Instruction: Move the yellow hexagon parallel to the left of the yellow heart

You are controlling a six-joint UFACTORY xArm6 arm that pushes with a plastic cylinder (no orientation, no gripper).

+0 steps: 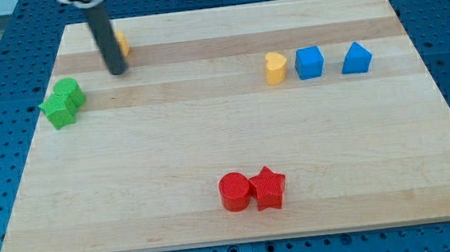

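The yellow hexagon [122,43] sits near the board's top left, mostly hidden behind my rod. My tip [117,71] rests on the board just below and slightly left of the hexagon. The yellow heart [276,67] lies at the upper right, far to the right of the hexagon and a little lower in the view.
A blue cube [309,62] stands right of the heart and a blue triangle block [357,58] further right. Two green blocks [63,103] touch at the left edge. A red cylinder [235,192] and red star [269,188] touch near the bottom centre. The wooden board [210,144] lies on a blue pegboard.
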